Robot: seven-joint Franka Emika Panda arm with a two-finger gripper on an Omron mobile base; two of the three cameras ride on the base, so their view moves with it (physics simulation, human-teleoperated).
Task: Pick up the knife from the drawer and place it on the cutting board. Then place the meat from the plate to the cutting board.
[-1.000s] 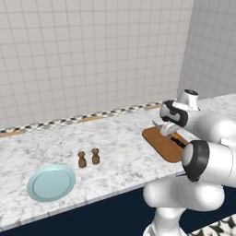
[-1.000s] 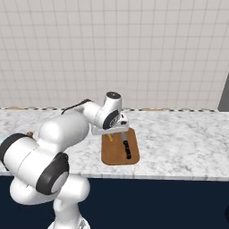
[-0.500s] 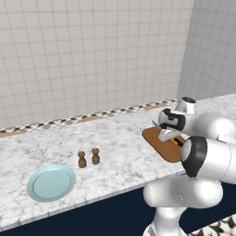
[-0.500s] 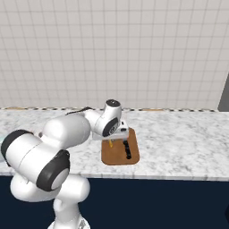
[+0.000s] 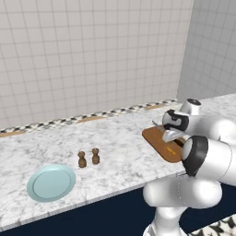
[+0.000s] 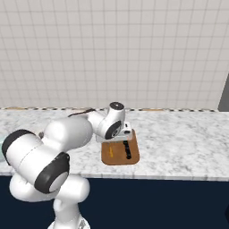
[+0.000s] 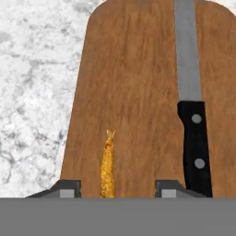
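Observation:
The brown wooden cutting board [image 7: 133, 92] lies on the marble counter, with the knife [image 7: 191, 115] along its right side in the hand view, black handle nearest the hand. The small orange-brown meat [image 7: 107, 168] lies flat on the board to the left of the knife. My gripper [image 7: 117, 189] hovers low over the board, its fingertips spread well apart on either side of the meat without touching it. From the base cameras, the gripper [image 6: 121, 136] sits over the board [image 6: 120, 154]. The pale blue plate [image 5: 50, 183] is bare, far left. The drawer is out of view.
Two small brown shakers [image 5: 82, 159] stand on the counter between the plate and the board [image 5: 159, 140]. A tiled wall runs behind the counter, and a second wall closes the right side. The counter's front edge lies just past the board.
The hand has come down close over the cutting board and its jaws have spread apart; the meat now lies loose on the board.

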